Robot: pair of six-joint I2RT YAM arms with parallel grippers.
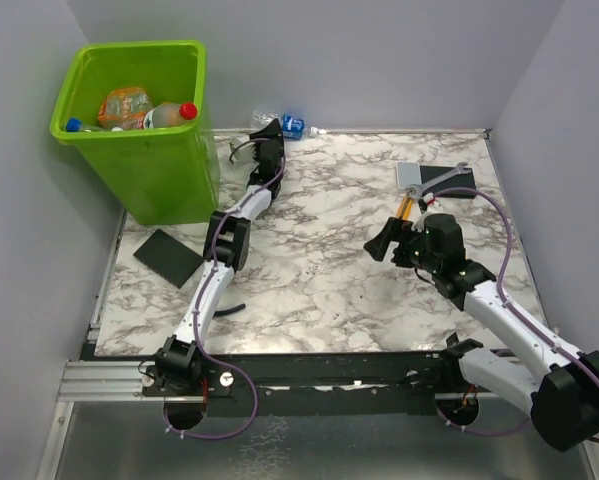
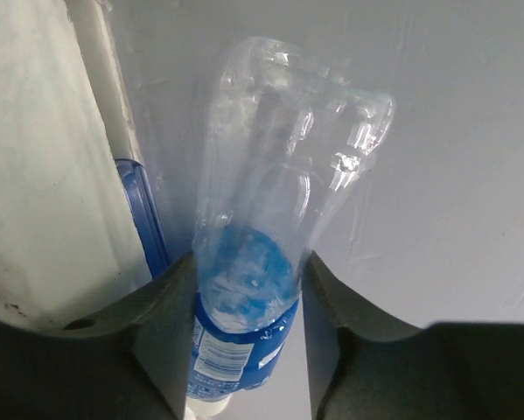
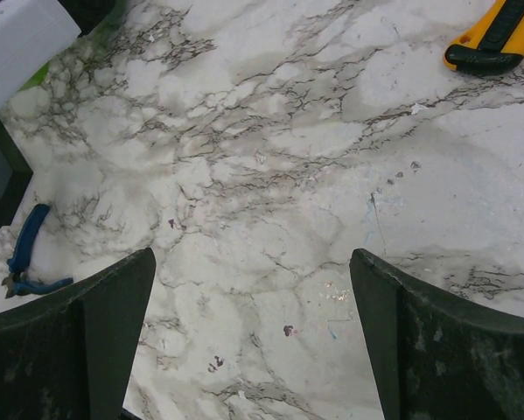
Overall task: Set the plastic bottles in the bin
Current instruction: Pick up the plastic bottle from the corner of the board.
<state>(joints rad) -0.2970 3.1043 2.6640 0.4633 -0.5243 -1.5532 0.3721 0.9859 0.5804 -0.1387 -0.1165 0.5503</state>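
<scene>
A clear plastic bottle (image 2: 288, 157) with a blue label lies at the table's far edge against the back wall, also seen in the top view (image 1: 293, 124). My left gripper (image 2: 248, 289) is closing on it, a finger at each side of its body. In the top view the left gripper (image 1: 270, 131) reaches to the far edge, just right of the lime-green bin (image 1: 129, 135). The bin holds several bottles (image 1: 144, 108), among them an orange one and one with a red cap. My right gripper (image 3: 253, 289) hangs open over bare marble (image 1: 381, 245), holding nothing.
A flat black pad (image 1: 167, 256) lies in front of the bin. At the back right lie a grey pad (image 1: 411, 176), a wrench (image 1: 449, 178) and an orange utility knife (image 3: 493, 39). Blue-handled pliers (image 3: 25, 258) lie on the marble left of the right gripper.
</scene>
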